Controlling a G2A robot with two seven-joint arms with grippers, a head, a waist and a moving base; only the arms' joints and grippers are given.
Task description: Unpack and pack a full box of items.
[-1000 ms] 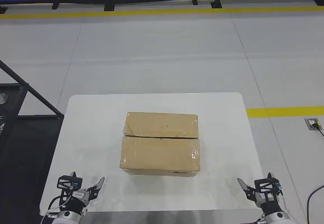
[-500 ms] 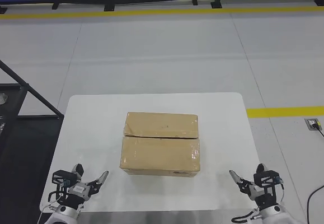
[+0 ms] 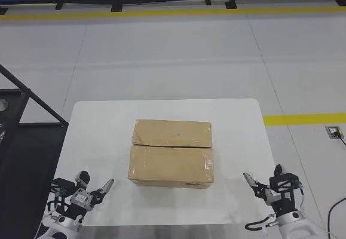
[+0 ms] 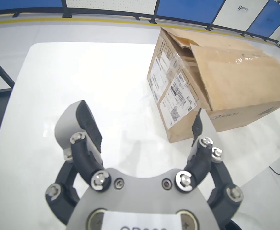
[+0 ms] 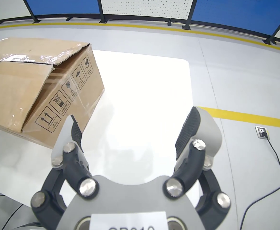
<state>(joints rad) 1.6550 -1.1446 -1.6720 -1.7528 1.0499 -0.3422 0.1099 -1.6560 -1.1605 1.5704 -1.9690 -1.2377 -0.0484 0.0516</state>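
1. Grey left claw (image 3: pixel 94 183) hangs wide open and empty at the 7 o'clock edge of the table (image 3: pixel 101 131); the right claw (image 3: pixel 262 176), open too, at 5 o'clock.
2. Cardboard box (image 3: pixel 171 156) sits in the middle, flaps down.
3. Nothing looks unpacked yet.

handling pictograms (image 5: pixel 66 92) on box (image 5: pixel 15 77), barcode labels (image 4: pixel 179 94)

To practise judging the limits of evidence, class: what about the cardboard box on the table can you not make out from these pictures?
1. What the box holds: top view, its flaps lie over it; left wrist view, the gap shows only inner cardboard.
2. Its far side and underside: every view, hidden by the box itself.
3. One end: right wrist view, cut off by the picture edge.
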